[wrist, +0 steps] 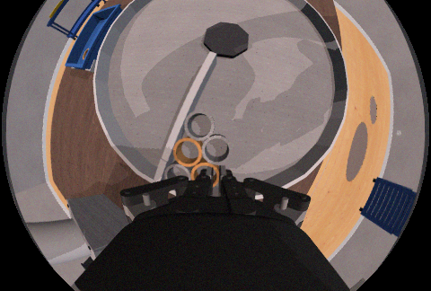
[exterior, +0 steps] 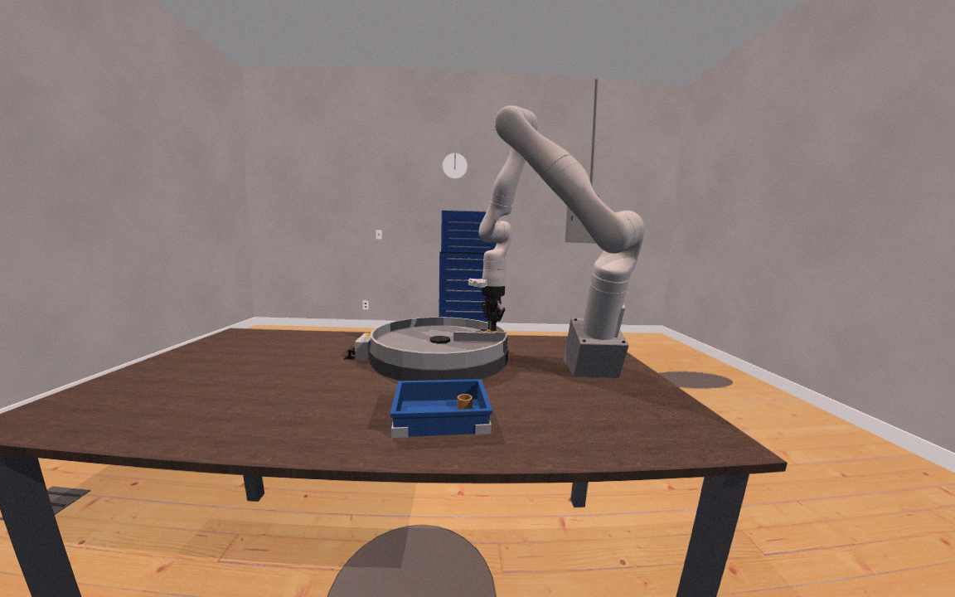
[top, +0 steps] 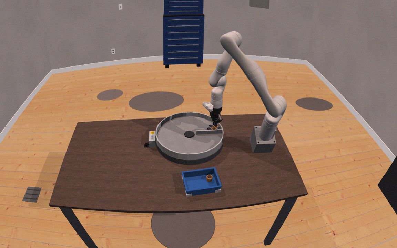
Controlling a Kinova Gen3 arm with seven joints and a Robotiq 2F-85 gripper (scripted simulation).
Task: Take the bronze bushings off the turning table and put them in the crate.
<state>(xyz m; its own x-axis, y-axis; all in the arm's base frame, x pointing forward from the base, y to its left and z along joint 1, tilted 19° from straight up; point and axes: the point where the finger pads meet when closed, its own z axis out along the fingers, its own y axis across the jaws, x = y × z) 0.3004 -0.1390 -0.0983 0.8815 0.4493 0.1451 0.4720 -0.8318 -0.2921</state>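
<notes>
Table [top: 107, 172]: dark wooden top carrying the turning table, the crate and the arm's base.
Arm [top: 255, 76]: bent high over the table, wrist pointing straight down at the tray's far right rim.
Turning table [top: 175, 155]: round grey tray with a raised wall, a dark hub [top: 189, 133] and a radial bar [top: 209, 131].
Crate [top: 193, 185]: blue, near the table's front edge, well apart from the tray.
Gripper [wrist: 207, 180]: fingers nearly together, clamped on the wall of the nearest bronze bushing.
Bushing cluster: packed touching, beside the bar at the rim.
Nearest bronze bushing [wrist: 204, 171]: in the grip.
Second bronze bushing [wrist: 189, 151]: on the tray.
Steel bushings [wrist: 200, 124]: on the tray.
Bronze bushing in crate [top: 209, 177]: upright, right side.
</notes>
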